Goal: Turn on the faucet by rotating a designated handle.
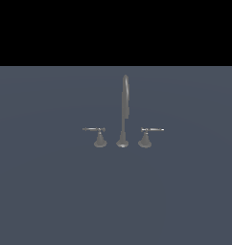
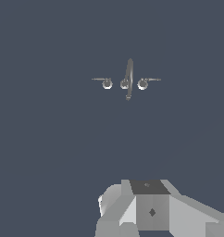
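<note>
While the tool sat off the faucet [image 1: 122,115] entirely, you had no contact to work with: in the wrist view only a pale, blocky part of the arm housing showed at the frame's edge, and the fingertips themselves were out of sight. You could not tell whether the tool was spread or pressed together. The exterior view showed no arm at all.

Outward from the tool, bare slate-blue counter [image 1: 46,191] separated it from the fixture, which lay well apart and straight ahead of the wrist camera, small in frame.

The handle [image 1: 98,135] stood on the exterior view's left of the spout [image 1: 124,107]. Its lever was thin and dull grey, with its long axis lying level and pointing away from the spout toward the exterior view's left. It sat on a short flared cone base. The twin handle [image 1: 146,135] mirrored it on the exterior view's right, its lever whitish at the tip. All three pieces read as matte grey metal; the spout was tall, slim and arched.

Judgement: your coming move depended on closing that gap and meeting the lever broadside, near its free end.
</note>
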Robot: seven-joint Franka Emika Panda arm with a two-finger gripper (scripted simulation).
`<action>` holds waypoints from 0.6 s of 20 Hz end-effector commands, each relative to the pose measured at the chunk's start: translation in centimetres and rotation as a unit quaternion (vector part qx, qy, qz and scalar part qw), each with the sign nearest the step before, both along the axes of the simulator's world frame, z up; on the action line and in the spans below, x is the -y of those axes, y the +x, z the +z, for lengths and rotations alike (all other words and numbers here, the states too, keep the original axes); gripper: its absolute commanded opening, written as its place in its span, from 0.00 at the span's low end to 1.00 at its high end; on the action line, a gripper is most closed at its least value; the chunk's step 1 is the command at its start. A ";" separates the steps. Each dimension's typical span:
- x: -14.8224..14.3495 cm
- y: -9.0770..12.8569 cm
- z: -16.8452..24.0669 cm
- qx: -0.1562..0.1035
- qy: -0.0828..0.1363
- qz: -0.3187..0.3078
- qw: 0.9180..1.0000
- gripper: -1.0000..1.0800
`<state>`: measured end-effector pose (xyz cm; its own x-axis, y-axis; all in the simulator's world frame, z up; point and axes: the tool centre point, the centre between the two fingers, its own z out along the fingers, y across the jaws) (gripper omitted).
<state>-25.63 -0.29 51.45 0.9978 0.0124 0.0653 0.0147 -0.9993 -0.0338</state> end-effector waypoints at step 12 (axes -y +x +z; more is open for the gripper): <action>-1.2 0.6 -1.9 -0.002 0.001 -0.033 0.999 0.00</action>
